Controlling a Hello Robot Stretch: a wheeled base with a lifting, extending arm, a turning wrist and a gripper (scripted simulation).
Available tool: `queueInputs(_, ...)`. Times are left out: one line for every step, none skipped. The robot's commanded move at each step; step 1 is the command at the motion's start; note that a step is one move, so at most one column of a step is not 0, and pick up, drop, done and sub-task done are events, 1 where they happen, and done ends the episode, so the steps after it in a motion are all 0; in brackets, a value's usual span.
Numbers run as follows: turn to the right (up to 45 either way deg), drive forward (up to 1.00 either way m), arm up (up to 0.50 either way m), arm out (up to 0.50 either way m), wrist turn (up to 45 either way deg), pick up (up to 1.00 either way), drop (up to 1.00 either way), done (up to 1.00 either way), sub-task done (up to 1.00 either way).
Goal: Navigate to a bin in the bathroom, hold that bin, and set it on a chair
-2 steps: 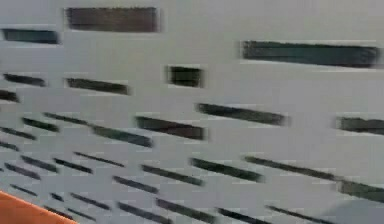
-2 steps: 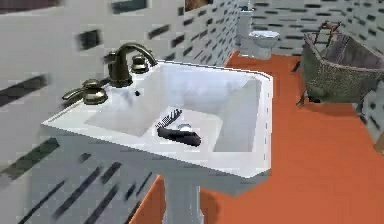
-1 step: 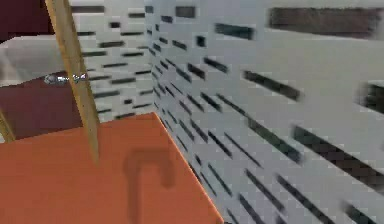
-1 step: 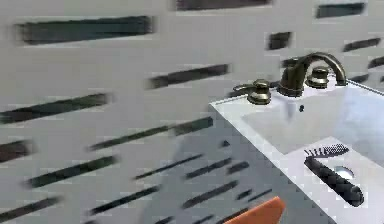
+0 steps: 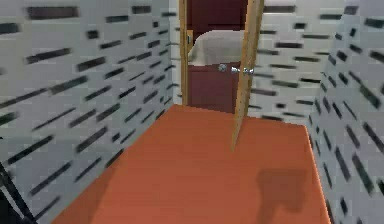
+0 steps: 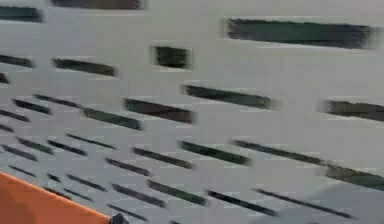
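the robot is facing the far doorway [image 5: 205, 90] across the orange floor [image 5: 190, 165]. it is best steering left of the ajar door [image 5: 254, 40], staying centred. the bin's place and the gripper's state cannot be told.

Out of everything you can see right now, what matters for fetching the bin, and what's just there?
For the job: the doorway ahead, probably the way on; its open wooden door.
Just there: pale rounded thing beyond the doorway; dash-patterned walls; orange floor.
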Motion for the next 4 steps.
queueInputs(-24.0, 0.0, 0.0, 0.0, 0.0, 0.0, 0.0, 0.0, 0.0)
queueInputs(0.0, 0.0, 0.1, 0.0, 0.0, 0.0, 0.0, 0.0, 0.0)
queueInputs(0.0, 0.0, 0.0, 0.44, 0.0, 0.0, 0.0, 0.0, 0.0)
queueInputs(0.0, 0.0, 0.0, 0.0, 45.0, 0.0, 0.0, 0.0, 0.0)
